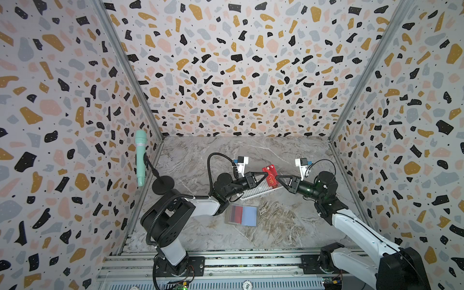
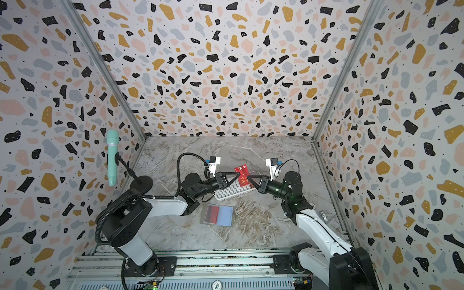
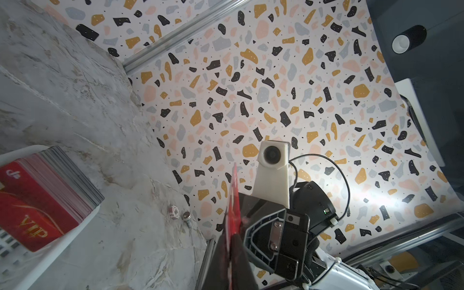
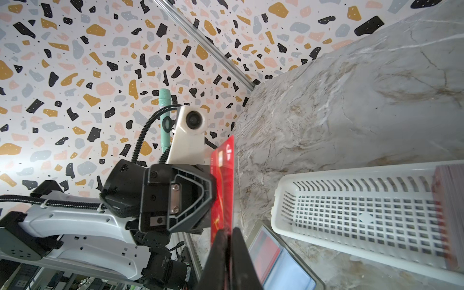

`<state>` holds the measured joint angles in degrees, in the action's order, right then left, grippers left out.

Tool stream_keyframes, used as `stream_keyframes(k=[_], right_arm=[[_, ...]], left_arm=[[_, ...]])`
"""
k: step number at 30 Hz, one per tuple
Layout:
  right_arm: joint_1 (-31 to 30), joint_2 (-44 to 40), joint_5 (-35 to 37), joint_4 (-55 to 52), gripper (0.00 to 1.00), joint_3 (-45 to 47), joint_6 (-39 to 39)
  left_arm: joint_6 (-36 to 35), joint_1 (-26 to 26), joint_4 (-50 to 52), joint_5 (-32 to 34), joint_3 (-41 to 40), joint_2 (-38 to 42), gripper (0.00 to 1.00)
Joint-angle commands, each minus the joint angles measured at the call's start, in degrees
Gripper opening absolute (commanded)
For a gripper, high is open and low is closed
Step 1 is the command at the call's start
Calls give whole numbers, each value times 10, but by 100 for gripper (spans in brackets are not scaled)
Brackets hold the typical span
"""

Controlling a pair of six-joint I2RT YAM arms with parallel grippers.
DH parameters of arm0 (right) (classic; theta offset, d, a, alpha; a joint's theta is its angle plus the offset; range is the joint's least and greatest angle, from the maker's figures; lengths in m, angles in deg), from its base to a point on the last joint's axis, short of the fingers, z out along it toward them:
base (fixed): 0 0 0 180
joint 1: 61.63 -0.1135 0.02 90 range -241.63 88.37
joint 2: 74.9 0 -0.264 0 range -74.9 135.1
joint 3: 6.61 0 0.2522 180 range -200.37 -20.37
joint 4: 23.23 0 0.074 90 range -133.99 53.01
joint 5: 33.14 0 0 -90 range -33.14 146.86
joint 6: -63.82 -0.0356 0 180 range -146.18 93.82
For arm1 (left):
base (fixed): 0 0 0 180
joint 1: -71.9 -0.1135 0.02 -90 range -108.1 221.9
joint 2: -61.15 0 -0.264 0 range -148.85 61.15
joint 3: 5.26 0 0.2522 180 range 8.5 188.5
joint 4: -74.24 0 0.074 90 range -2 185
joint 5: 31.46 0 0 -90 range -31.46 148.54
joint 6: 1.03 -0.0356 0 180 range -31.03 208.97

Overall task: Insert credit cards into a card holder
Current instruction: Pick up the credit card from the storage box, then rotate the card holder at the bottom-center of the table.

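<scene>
One red credit card (image 4: 223, 190) hangs in the air between both grippers, edge-on in the left wrist view (image 3: 233, 211). My left gripper (image 1: 266, 174) (image 3: 234, 238) is shut on one end of it. Facing it from the right, my right gripper (image 1: 277, 177) (image 4: 227, 232) has its jaws close together round the other end. Below them a stack of red VIP credit cards (image 1: 272, 182) (image 3: 37, 208) lies in a white perforated basket (image 1: 254, 192) (image 4: 351, 208). The card holder (image 1: 242, 216) (image 2: 218, 215) (image 4: 276, 261) lies open nearer the front, with red in its left sleeve and light blue on the right.
A mint-green microphone (image 1: 140, 158) on a black stand (image 1: 163, 185) sits by the left wall. A small round chip (image 3: 174, 211) and a metal piece (image 2: 322, 214) lie near the right wall. Patterned walls enclose three sides of the marble table (image 1: 288, 226).
</scene>
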<state>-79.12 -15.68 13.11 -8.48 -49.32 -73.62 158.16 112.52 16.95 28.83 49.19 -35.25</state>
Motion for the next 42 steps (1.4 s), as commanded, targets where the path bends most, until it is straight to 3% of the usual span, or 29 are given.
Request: stream_keyframes(k=[1,6,13,16,22,34,42], right_arm=[[-11,-13,17,-15,23,6,12],[-104,-48,184,-165,31,-12,95],[-252,-54,372,-233,36,9,100],[-303,-29,411,-241,39,12,91],[-366,49,453,-245,46,3,78],[-382,178,465,-220,46,-35,79],[-376,196,505,-221,19,-36,78]], left_arm=[[-23,2,-17,-1,-12,6,1],[-55,-15,45,2,-36,30,0],[-110,-66,137,-17,-92,90,0],[-132,-86,175,-25,-113,121,0],[-179,-105,267,-25,-129,173,0],[-243,-121,400,-25,-146,236,0],[-270,-121,475,-36,-148,247,0]])
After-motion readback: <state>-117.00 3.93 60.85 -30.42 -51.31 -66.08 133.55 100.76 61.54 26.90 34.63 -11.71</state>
